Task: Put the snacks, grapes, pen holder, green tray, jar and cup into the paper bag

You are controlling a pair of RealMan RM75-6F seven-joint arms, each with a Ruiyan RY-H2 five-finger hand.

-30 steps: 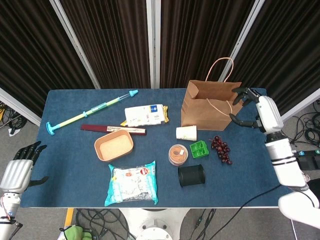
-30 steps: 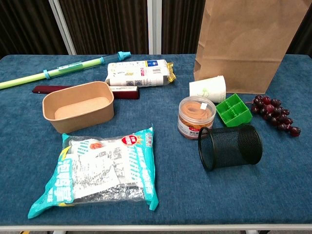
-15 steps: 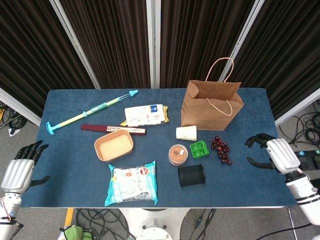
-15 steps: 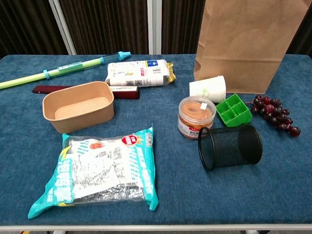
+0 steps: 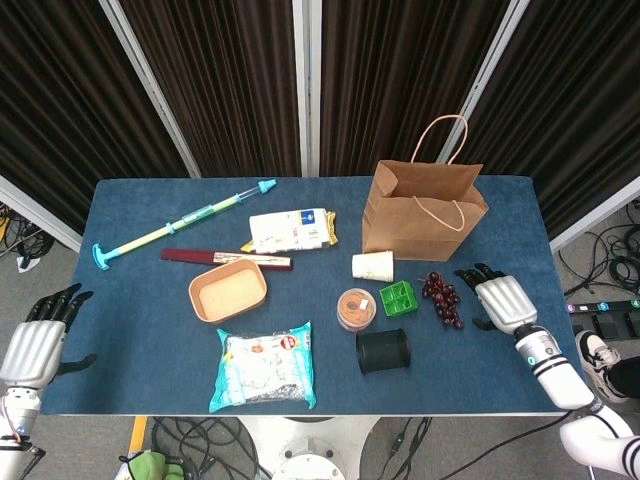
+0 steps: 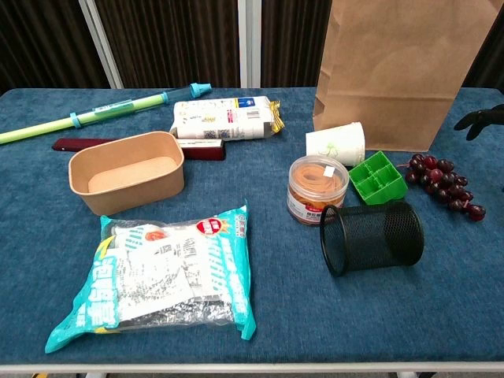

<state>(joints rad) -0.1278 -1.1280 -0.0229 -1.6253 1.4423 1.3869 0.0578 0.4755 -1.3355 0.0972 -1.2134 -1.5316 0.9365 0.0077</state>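
The brown paper bag (image 5: 424, 212) (image 6: 398, 75) stands open at the back right of the table. In front of it lie a white cup (image 5: 372, 266) (image 6: 337, 144) on its side, a green tray (image 5: 398, 299) (image 6: 377, 178), an orange jar (image 5: 354, 309) (image 6: 317, 188), a black mesh pen holder (image 5: 384, 351) (image 6: 370, 237) on its side and dark grapes (image 5: 442, 298) (image 6: 442, 187). Snack packs: a teal one (image 5: 266, 367) (image 6: 161, 279) near the front, a white one (image 5: 291, 230) (image 6: 227, 119) further back. My right hand (image 5: 497, 298) (image 6: 480, 120) hovers open just right of the grapes. My left hand (image 5: 38, 339) hangs open off the table's left front corner.
A tan paper bowl (image 5: 229, 290) (image 6: 126, 171), a dark red flat case (image 5: 226, 258) (image 6: 134, 146) and a long green-and-teal stick (image 5: 182, 223) (image 6: 98, 112) lie on the left half. Cables run on the floor at the right.
My right hand came down from beside the bag's top, swung out to the right edge, then moved in to just right of the grapes. The left hand stayed put.
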